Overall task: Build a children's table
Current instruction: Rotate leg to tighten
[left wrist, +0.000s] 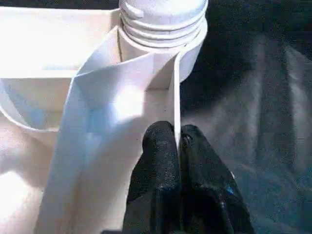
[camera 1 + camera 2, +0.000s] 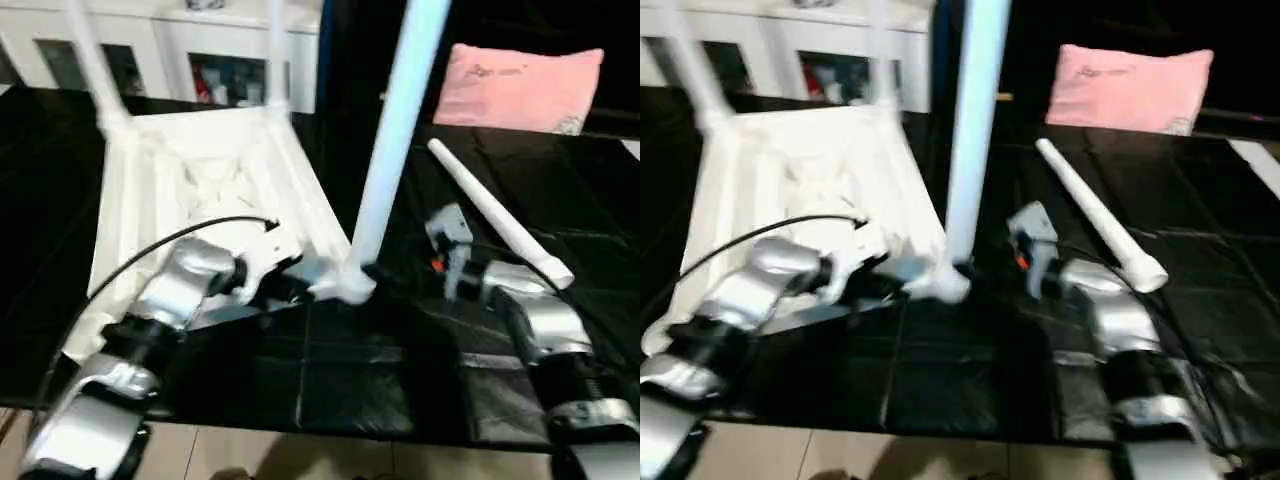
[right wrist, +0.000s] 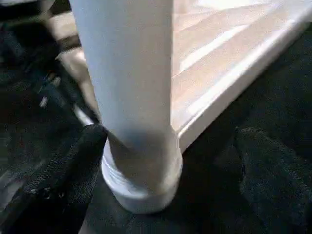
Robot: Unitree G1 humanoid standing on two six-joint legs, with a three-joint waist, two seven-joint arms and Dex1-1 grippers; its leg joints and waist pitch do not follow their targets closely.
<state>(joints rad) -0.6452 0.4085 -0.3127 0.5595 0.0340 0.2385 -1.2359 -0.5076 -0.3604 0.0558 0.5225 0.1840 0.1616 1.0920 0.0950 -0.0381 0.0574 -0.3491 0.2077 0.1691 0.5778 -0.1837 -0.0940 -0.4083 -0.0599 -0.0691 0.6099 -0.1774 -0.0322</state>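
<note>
Left gripper [image 1: 178, 146] pinches tabletop [image 2: 200, 180] rib, near right corner | right gripper [image 3: 165, 161] open astride upright leg [image 2: 395, 130] | spare leg [image 2: 495, 215] right, on counter [image 2: 560, 180] | light, stiff, slippery plastic; grip leg low.

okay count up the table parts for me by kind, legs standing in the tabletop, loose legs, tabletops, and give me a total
Legs standing in the tabletop: 3
Loose legs on the black cover: 1
Tabletops: 1
Total: 5
</note>
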